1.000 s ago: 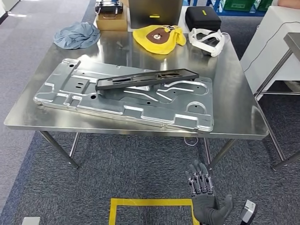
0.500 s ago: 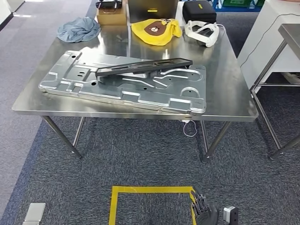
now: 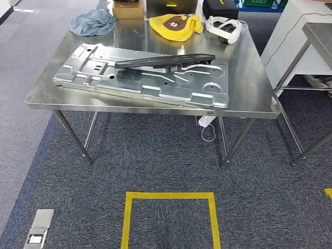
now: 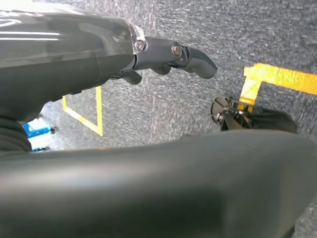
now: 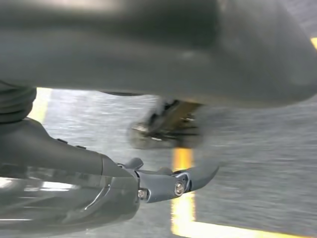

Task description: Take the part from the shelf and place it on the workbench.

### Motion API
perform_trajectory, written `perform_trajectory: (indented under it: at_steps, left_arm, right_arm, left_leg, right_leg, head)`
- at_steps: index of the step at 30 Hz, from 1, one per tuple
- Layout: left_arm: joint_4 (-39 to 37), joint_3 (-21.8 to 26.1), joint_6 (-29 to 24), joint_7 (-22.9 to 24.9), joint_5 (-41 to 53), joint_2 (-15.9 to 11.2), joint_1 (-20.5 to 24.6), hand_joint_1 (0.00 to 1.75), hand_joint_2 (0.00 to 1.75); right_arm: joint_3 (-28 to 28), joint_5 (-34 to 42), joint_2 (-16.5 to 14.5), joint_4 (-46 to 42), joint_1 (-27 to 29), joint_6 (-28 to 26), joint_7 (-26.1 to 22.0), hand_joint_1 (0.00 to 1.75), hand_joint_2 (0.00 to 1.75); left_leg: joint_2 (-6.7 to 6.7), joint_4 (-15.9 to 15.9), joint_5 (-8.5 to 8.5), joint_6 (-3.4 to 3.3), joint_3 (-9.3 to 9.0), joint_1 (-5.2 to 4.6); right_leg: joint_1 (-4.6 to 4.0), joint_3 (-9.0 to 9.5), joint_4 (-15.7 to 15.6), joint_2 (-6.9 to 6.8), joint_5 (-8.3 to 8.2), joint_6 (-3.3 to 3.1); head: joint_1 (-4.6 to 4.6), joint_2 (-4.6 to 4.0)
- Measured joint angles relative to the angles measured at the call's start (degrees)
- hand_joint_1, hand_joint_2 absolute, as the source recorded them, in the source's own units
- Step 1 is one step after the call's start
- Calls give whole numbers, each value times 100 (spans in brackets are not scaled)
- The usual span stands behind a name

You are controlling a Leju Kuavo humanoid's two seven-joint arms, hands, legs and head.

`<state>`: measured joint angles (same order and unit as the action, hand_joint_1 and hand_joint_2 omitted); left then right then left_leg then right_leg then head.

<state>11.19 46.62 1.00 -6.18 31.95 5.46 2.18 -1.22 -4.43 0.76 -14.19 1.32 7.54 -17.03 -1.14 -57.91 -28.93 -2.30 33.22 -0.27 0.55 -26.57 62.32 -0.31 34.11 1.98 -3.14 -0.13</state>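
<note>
Head view: the whole scene has shifted since the earlier frame, so the camera has moved, not the things; the right hand seen low in that frame has gone from this view. Steel workbench (image 3: 250,98): bears a large pressed sheet-metal panel (image 3: 149,85) lying flat; a long black plastic part (image 3: 164,61) rests across the panel, one end raised. Judgement: the black part looks light, stiff and narrow, best gripped near its middle across the width; the panel looks heavy, broad, with sharp edges. Far edge of the bench: blue cloth (image 3: 92,22); yellow bear-print bag (image 3: 176,26); white headset (image 3: 224,28); black case (image 3: 220,8); cardboard box (image 3: 126,9). Floor: yellow tape square (image 3: 169,196); floor socket plate (image 3: 38,226); carpet between robot and bench. A second table (image 3: 317,36) stands at the right.

Left wrist view: left hand (image 4: 164,57), fingers extended and loosely apart, holding nothing, above carpet and yellow tape.

Right wrist view: right hand (image 5: 160,181), fingers likewise extended, empty; picture blurred.
</note>
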Motion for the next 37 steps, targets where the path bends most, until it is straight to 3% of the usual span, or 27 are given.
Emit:
perform_trajectory:
  at_steps: [2,3,5,7,9,10,11,12,14,16,17,19,20,22,24,25,26,27,28,30,32,34,35,36,37]
  left_arm:
    - [0,1,29,-54,50,-3,2,0,0]
    - [0,2,33,-72,75,-10,2,0,0]
    - [0,7,33,-87,101,-39,-2,0,0]
    - [0,11,33,-90,121,-69,-23,0,0]
    - [0,11,35,-93,162,-89,-33,0,0]
    - [0,11,36,-95,179,-99,-31,0,0]
    - [0,10,38,-97,194,-108,-27,0,0]
    - [0,10,43,-98,205,-119,-23,0,0]
    - [1,9,62,-101,245,-139,-12,0,0]
    - [2,9,83,-110,284,-158,13,0,0]
    - [2,9,90,-117,294,-165,26,0,0]
    - [2,9,101,-131,300,-169,40,0,0]
    - [2,9,102,-134,303,-171,43,0,0]
    - [2,9,102,-137,323,-177,44,0,0]
    - [2,9,102,-139,359,-183,41,0,0]
    - [2,9,103,-140,375,-183,40,0,0]
    - [2,9,103,-140,386,-183,40,0,0]
    - [2,9,102,-137,394,-183,41,0,0]
    - [2,8,97,-128,402,-183,41,0,0]
    - [2,4,88,-101,415,-183,40,0,0]
    - [2,2,85,-85,434,-183,42,0,0]
    - [2,2,103,-90,460,-183,51,0,0]
    - [2,2,115,-97,467,-184,59,0,0]
    - [2,2,127,-107,466,-184,69,0,44]
    - [2,2,132,-112,463,-184,72,0,58]
  right_arm:
    - [0,-9,-2,119,-48,-3,416,0,0]
    - [0,-10,-5,168,-66,6,559,0,0]
    - [0,-13,-23,246,-98,36,719,0,0]
    - [0,-19,-42,294,-112,90,755,0,0]
    - [0,-31,-56,319,-116,155,697,0,0]
    - [0,-41,-66,330,-123,178,653,0,0]
    - [0,-52,-77,338,-133,195,605,0,0]
    - [0,-66,-88,347,-144,207,571,0,0]
    - [-3,-93,-112,361,-164,223,543,0,0]
    - [-8,-111,-140,369,-178,244,544,0,0]
    - [-10,-114,-153,372,-186,256,546,0,0]
    - [-13,-115,-171,385,-195,277,550,0,0]
    - [-14,-115,-175,397,-202,284,554,0,0]
    - [-15,-115,-179,419,-207,294,576,0,0]
    - [-16,-114,-181,427,-201,300,604,0,0]
    - [-16,-114,-181,430,-196,300,630,0,0]
    - [-16,-113,-181,431,-193,300,665,0,0]
    - [-17,-112,-180,432,-193,299,715,0,0]
    - [-17,-111,-179,433,-193,297,761,0,0]
    - [-17,-111,-173,433,-196,275,852,0,0]
    - [-16,-109,-160,435,-201,235,996,0,0]
    - [-16,-97,-148,439,-214,206,1183,0,0]
    - [-15,-88,-144,442,-225,202,1259,0,44]
    - [-14,-78,-138,443,-238,201,1331,0,87]
    - [-13,-74,-135,445,-243,202,1363,0,116]
  left_leg:
    - [-2,-70,74,53,77,-19]
    - [-3,-84,123,82,107,-26]
    - [18,-132,76,159,188,-20]
    - [50,-455,-372,245,305,-1]
    - [60,-1132,-903,300,436,18]
    - [61,-1449,-1004,313,462,24]
    - [61,-1637,-969,316,427,27]
    - [62,-1640,-827,313,306,29]
    - [67,-1072,-533,274,-208,26]
    - [76,-203,-508,209,-821,5]
    - [79,84,-554,177,-1002,-10]
    - [74,266,-567,111,-1043,-13]
    - [62,273,-528,69,-985,-4]
    - [35,280,-415,-22,-830,21]
    - [23,243,-302,-63,-653,8]
    - [18,213,-254,-67,-560,3]
    - [13,180,-216,-67,-466,-1]
    - [9,142,-182,-63,-371,-2]
    - [6,104,-154,-54,-284,-2]
    - [5,27,-111,-26,-158,-13]
    - [4,-22,-65,20,-104,-27]
    - [3,-33,-11,79,-75,-26]
    - [10,-53,-27,114,-45,-22]
    - [22,-127,-104,152,6,-15]
    - [29,-159,-142,170,32,-15]
  right_leg:
    - [-14,400,-621,5,92,-42]
    - [-17,430,-729,4,109,-63]
    - [5,323,-739,-19,49,-152]
    - [25,162,-731,-53,-72,-259]
    - [15,-29,-691,-66,-192,-294]
    - [11,-137,-658,-71,-248,-296]
    - [9,-248,-617,-75,-301,-293]
    - [9,-360,-572,-77,-348,-286]
    - [8,-539,-485,-75,-426,-260]
    - [-7,-642,-414,-73,-497,-210]
    - [-10,-674,-395,-76,-543,-178]
    - [-9,-750,-376,-74,-629,-108]
    - [-8,-795,-351,-61,-597,-80]
    - [-2,-910,-65,-30,-211,-35]
    - [9,-1034,568,-14,338,-6]
    - [10,-1077,897,-11,480,8]
    - [10,-1074,1119,-8,491,16]
    - [10,-999,1174,-7,367,22]
    - [10,-835,1035,-7,166,21]
    - [3,-303,292,-6,-124,-12]
    - [-14,110,-376,-7,-98,-65]
    - [-21,195,-571,-6,-44,-102]
    - [-10,189,-617,-4,-43,-127]
    - [6,174,-660,1,-47,-164]
    - [22,172,-696,3,-49,-187]
  head:
    - [-2,0]
    - [-4,0]
    - [-7,0]
    - [-16,0]
    - [-22,0]
    - [-22,0]
    - [-22,0]
    - [-22,0]
    - [-22,0]
    - [-22,0]
    - [-22,0]
    - [-21,0]
    - [-19,0]
    - [-7,0]
    - [2,0]
    - [2,0]
    - [2,0]
    - [2,0]
    - [2,0]
    - [2,0]
    - [-1,0]
    - [-2,0]
    - [-3,0]
    - [-5,0]
    - [-6,0]
